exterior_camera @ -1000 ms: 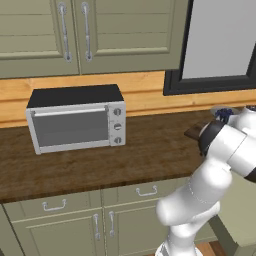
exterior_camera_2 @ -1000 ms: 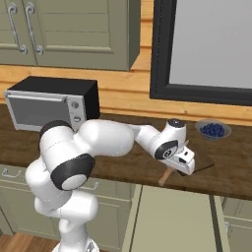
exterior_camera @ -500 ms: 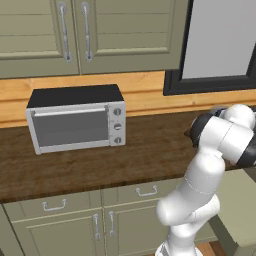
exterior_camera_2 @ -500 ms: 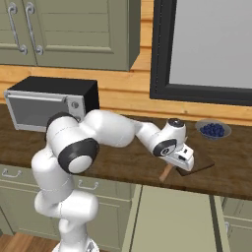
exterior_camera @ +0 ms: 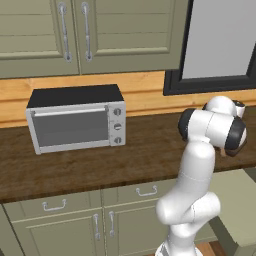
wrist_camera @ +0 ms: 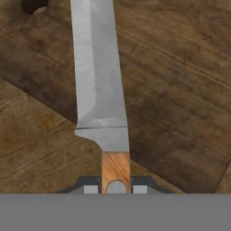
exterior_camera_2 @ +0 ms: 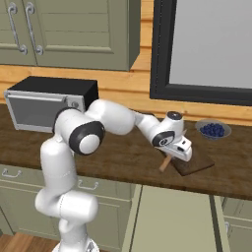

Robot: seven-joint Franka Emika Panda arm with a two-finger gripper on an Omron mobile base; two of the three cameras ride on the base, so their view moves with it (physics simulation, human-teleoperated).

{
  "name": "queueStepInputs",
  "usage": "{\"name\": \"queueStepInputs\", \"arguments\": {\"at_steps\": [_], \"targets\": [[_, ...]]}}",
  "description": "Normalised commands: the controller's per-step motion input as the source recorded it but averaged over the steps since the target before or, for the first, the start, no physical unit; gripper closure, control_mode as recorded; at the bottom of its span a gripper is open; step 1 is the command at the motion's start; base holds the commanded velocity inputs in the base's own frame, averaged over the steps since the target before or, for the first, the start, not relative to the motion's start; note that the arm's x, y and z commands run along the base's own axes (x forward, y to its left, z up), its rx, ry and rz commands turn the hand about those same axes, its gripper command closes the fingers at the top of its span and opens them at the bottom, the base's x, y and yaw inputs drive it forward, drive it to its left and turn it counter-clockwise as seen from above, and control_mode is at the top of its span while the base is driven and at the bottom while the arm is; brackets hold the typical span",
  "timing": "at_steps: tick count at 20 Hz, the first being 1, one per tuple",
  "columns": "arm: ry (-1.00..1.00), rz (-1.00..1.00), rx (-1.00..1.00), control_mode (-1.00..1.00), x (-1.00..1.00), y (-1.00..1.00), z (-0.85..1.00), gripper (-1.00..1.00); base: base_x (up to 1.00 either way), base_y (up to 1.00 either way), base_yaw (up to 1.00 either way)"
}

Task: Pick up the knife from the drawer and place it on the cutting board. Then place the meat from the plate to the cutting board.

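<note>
A: Where's the knife (wrist_camera: pixel 100 85)?

B: In the gripper (wrist_camera: pixel 116 189). The hand view has the two fingers (wrist_camera: pixel 91 188) pinched on the wooden handle, one on each side, with the pale blade running away from them.

A: And where is the blade?

B: Over the board (wrist_camera: pixel 180 113). Most of it lies across the dark wood; the heel end and the handle sit over the lighter counter (wrist_camera: pixel 40 144) past the board's near edge. Whether the blade touches the board I can't tell.

A: Where's the board itself?

B: In the right base view the board (exterior_camera_2: pixel 199 163) lies toward the counter's front edge, right of the microwave (exterior_camera_2: pixel 47 102) and well apart from it. The gripper (exterior_camera_2: pixel 178 151) is low over the board's left part, and the knife's handle (exterior_camera_2: pixel 165 162) sticks out down and left, past the board's left edge, over the counter (exterior_camera_2: pixel 128 157).

A: Anything else close by?

B: A bowl (exterior_camera_2: pixel 212 130) of blue berries, behind the board toward the counter's back edge, under the dark-framed window (exterior_camera_2: pixel 209 47).

A: The drawer?

B: Open, under the counter's front edge in the right base view: a pale olive box, the drawer (exterior_camera_2: pixel 172 216) reaches toward the camera, just below the board. The left base view catches a corner of it (exterior_camera: pixel 237 200) at the lower right, beside the arm (exterior_camera: pixel 200 165).
</note>
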Motion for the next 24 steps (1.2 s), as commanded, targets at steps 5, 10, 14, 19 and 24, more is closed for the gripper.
{"name": "queueStepInputs", "arguments": {"at_steps": [5, 10, 14, 19, 24], "targets": [[-0.06, 0.06, 0.0, -1.0, 0.11, 0.0, 0.0, 1.0, 0.0, 0.0, 0.0], [-0.12, 0.16, 0.0, -1.0, 0.0, -0.02, -0.08, 1.0, 0.0, 0.0, 0.0], [-0.13, 0.18, 0.0, -1.0, 0.0, -0.07, -0.02, 1.0, 0.0, 0.0, 0.0], [-0.04, 0.14, 0.0, -1.0, 0.01, -0.14, 0.0, 1.0, 0.0, 0.0, 0.0], [0.0, 0.11, -0.01, -1.0, 0.14, 0.0, 0.0, 1.0, 0.0, 0.0, 0.0]]}}
